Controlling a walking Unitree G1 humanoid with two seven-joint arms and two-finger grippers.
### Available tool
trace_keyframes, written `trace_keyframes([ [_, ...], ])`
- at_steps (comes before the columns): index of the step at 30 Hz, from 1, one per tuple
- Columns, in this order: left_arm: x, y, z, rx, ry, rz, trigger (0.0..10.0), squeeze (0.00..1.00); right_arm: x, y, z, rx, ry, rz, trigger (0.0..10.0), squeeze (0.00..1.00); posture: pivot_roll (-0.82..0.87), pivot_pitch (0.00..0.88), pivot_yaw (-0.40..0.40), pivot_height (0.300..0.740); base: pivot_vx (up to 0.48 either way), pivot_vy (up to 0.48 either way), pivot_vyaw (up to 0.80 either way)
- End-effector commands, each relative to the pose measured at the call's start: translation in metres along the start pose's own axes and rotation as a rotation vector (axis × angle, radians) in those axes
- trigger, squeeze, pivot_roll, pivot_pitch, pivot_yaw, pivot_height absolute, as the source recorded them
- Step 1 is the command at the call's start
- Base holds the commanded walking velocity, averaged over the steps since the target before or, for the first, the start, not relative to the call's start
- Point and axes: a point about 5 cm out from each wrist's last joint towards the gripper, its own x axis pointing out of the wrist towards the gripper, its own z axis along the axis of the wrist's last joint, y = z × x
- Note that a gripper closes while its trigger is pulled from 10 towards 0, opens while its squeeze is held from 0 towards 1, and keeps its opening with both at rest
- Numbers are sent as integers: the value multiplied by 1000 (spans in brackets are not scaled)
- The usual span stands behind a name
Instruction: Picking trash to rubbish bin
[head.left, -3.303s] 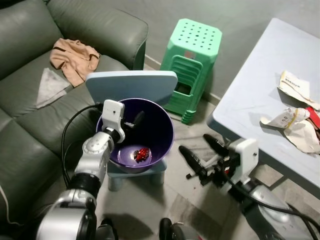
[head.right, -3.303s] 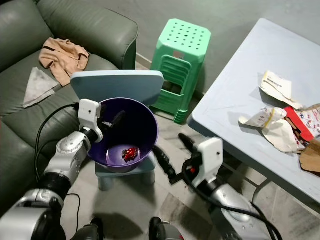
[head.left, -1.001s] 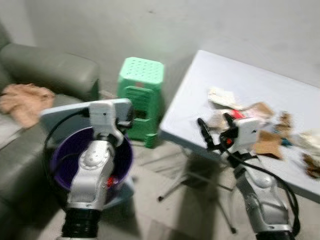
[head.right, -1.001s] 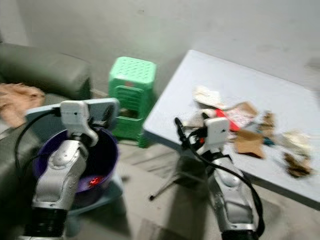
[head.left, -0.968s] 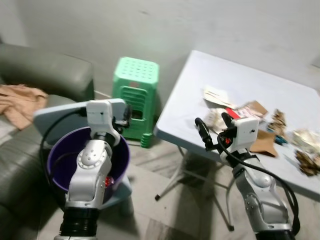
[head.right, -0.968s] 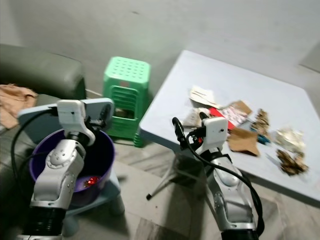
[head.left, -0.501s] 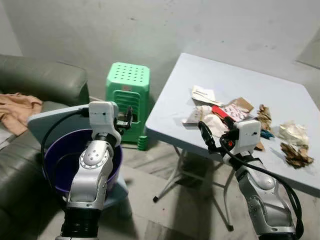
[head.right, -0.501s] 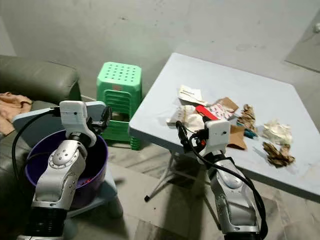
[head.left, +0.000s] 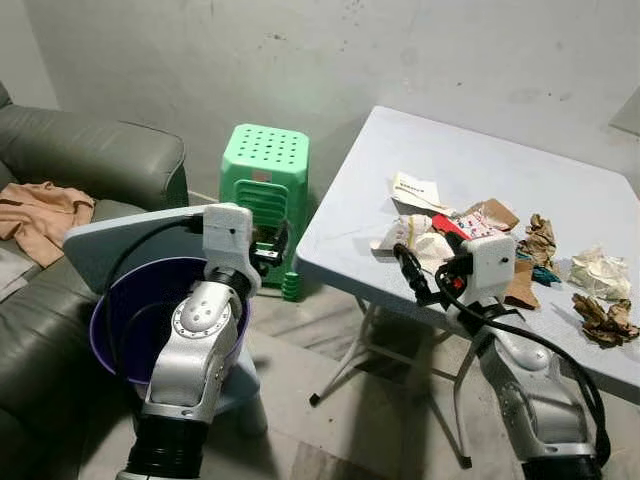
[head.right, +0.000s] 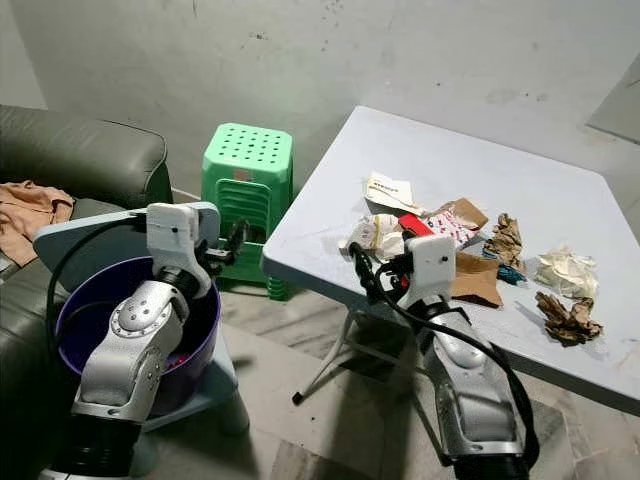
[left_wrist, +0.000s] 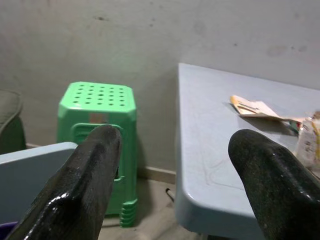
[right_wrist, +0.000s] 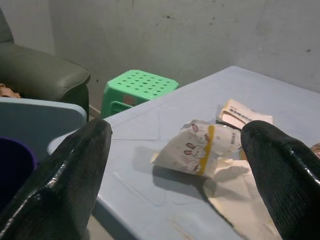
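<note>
The right gripper (head.left: 428, 259) hovers at the near edge of the table (head.left: 480, 170) with its fingers spread wide and empty, just short of a crumpled wrapper (right_wrist: 197, 148) and the other trash (head.right: 505, 250) strewn further back. The left gripper (left_wrist: 175, 165), also wide open, is raised just to the right of the purple bin (head.left: 125, 320), whose inside is mostly hidden behind that arm. A green stool (head.left: 262, 165) stands between bin and table.
</note>
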Motion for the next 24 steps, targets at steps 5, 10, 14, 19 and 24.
trace_keyframes([
  [5, 4, -15, 4, 46, -8, -129, 10000, 0, 3, -25, 0, -43, 21, -40, 10000, 0, 76, 60, -131, 740, 0, 0, 0],
  [10, 7, -25, 7, 95, -19, -236, 10000, 0, 8, -36, 0, -33, 24, -57, 10000, 0, 72, 72, -127, 740, 0, 0, 0],
  [14, 10, -33, 9, 113, -20, -309, 10000, 0, 12, -37, 0, 0, 16, -33, 10000, 0, 68, 84, -117, 740, 0, 0, 0],
  [19, 9, -43, 11, 138, -27, -391, 10000, 0, 15, -42, 0, 0, 8, -10, 10000, 0, 66, 92, -109, 740, 0, 0, 0],
  [24, 7, -49, 10, 156, -26, -442, 10000, 0, 16, -52, -1, -7, 23, 2, 10000, 0, 64, 100, -100, 740, 0, 0, 0],
])
